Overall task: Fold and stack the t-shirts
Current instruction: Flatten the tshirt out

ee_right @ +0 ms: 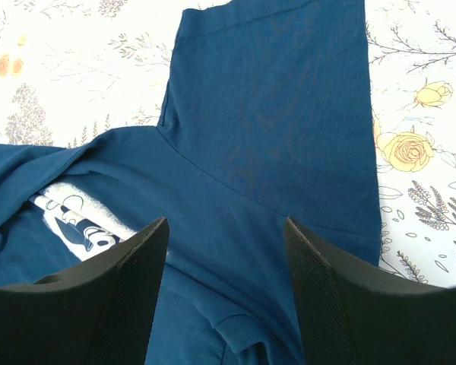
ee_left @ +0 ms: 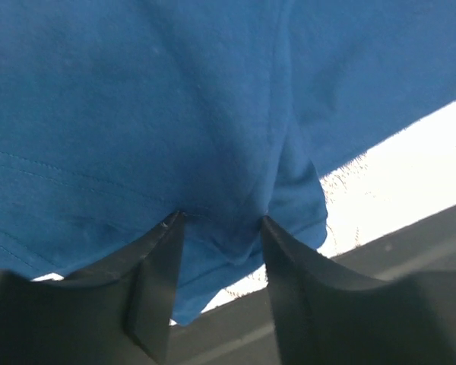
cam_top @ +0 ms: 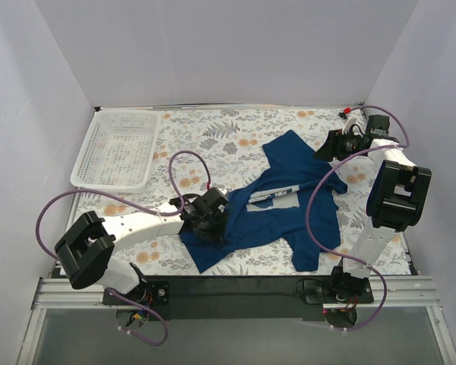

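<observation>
One dark blue t-shirt (cam_top: 285, 163) with a white and grey print lies crumpled across the middle of the floral table. My left gripper (cam_top: 207, 225) is down on the shirt's near-left part. In the left wrist view the shirt (ee_left: 175, 99) fills the frame, and the left gripper (ee_left: 219, 218) is open with its tips pressed into the cloth and a small fold bulging between them. My right gripper (cam_top: 324, 150) is at the shirt's far-right edge. In the right wrist view the right gripper (ee_right: 226, 222) is open above a sleeve of the shirt (ee_right: 266, 114) and holds nothing.
A white mesh basket (cam_top: 118, 148) stands at the far left of the table. The black front rail (cam_top: 235, 285) runs along the near edge, close to the shirt's hem. White walls close in on three sides.
</observation>
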Available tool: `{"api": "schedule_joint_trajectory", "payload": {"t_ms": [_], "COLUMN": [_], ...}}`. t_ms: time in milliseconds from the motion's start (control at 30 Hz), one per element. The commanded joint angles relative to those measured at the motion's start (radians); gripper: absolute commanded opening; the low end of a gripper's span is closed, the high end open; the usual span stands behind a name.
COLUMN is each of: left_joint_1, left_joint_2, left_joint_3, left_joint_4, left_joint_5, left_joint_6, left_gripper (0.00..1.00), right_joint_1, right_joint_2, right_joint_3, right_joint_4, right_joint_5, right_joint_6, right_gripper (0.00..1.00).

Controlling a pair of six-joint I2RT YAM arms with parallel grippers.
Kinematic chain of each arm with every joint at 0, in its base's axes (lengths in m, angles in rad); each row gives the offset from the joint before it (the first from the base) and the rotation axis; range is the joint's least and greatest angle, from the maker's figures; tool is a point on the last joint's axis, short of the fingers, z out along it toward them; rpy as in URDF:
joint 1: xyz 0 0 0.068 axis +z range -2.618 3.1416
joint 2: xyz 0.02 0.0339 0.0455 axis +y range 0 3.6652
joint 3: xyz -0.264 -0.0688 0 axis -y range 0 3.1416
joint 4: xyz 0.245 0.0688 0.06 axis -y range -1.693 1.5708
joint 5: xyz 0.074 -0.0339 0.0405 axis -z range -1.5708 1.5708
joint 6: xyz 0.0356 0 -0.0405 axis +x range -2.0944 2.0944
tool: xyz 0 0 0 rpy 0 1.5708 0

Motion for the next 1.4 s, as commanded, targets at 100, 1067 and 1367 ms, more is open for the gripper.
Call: {"api": "schedule_joint_trajectory", "payload": {"t_ms": [100, 1067, 1367], "left_joint_1": [-0.015, -0.043, -0.027], "left_joint_2": [0.028, -0.020, -0.133], "left_joint_3": [0.052, 0.066, 0.072], "left_joint_4": [-0.020, -0.076, -0.098], "left_joint_5": [-0.084, -0.116, -0.285], "left_joint_6": [-0.016, 0.019, 0.090], "left_gripper": [0.28, 0.00, 0.00], "right_joint_1": [-0.006, 0.002, 0.129], "right_joint_2": [-0.036, -0.024, 0.212], "right_joint_3": [-0.008, 0.052, 0.461], "right_joint_4": [0.004, -0.014, -0.091], "right_joint_5": [-0.030, -0.040, 0.105], "right_joint_6": [0.000, -0.015, 0.005], "right_gripper": [0.58, 0.59, 0.60]}}
